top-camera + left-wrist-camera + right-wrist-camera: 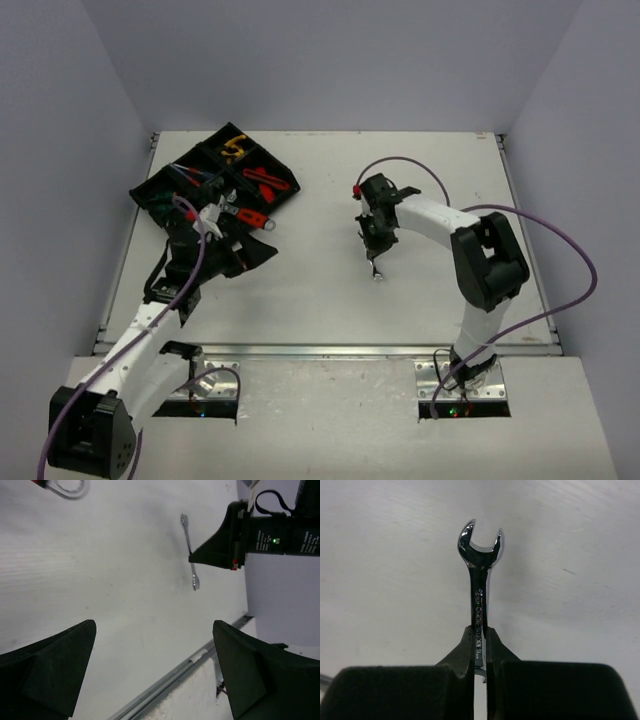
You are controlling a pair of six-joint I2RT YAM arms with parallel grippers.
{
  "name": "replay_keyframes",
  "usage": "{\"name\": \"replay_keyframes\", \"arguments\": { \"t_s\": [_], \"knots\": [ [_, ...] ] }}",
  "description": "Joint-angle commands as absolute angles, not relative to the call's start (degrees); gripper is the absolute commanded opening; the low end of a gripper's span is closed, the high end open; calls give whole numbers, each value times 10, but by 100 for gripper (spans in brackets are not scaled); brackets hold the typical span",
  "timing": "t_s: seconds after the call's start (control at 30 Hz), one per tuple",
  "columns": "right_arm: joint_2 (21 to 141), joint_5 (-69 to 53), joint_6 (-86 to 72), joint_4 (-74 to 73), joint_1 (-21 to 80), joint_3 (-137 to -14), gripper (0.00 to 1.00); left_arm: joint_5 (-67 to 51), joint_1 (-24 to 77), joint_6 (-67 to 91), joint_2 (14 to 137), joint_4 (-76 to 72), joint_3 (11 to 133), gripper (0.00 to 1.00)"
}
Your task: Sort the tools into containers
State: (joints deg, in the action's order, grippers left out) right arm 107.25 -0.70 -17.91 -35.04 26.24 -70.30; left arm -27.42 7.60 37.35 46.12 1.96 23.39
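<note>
the silver spanner (480,580) is pinched by its shank in the right gripper (479,636), jaws clamped tight on the steel from both sides. its open-ended head pokes out ahead of the fingertips, with stamped lettering running down the shank into the grip. from the left wrist view, the spanner stretches out to either side of that gripper, low against the white table (330,310). whether it rests on the surface or hangs just above it, i cannot tell. from above, this grip is out in the middle of the table, and the right arm bends round from its base to reach it.

well off to that gripper's left lies the black divided tray (150,192), set askew. inside it are yellow-handled pliers (235,148) in a far compartment and red tools (268,182) in the one beside it. a red-handled wrench (255,217) is at the tray edge facing the right gripper, its ring end out over the white table.

the left gripper (154,627) hangs by the tray's near side, fingers spread wide and gripping nothing, with the table showing between them.
</note>
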Motion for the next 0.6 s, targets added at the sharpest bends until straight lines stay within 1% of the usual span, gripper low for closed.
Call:
{"name": "replay_keyframes", "arguments": {
  "t_s": [0.0,0.1,0.2,0.27,0.37,0.4,0.5,0.57],
  "knots": [
    [993,-77,-210,-269,308,-686,0,-276,136,490,492,-232,203,100],
    [962,-116,-227,-236,339,-670,0,-254,155,547,513,-342,161,100],
    [936,-166,-236,-192,380,-658,0,-235,186,568,538,-430,141,100],
    [911,-174,-247,-159,406,-651,0,-214,200,579,554,-454,140,100],
    [885,-167,-253,-142,444,-650,0,-168,221,594,564,-466,137,95],
    [883,-157,-251,-145,451,-657,0,-160,231,593,566,-465,138,92],
    [877,-146,-250,-150,475,-667,0,-125,253,594,574,-436,148,88],
    [875,-145,-251,-153,486,-677,0,-102,260,597,579,-417,153,83]
  ]
}}
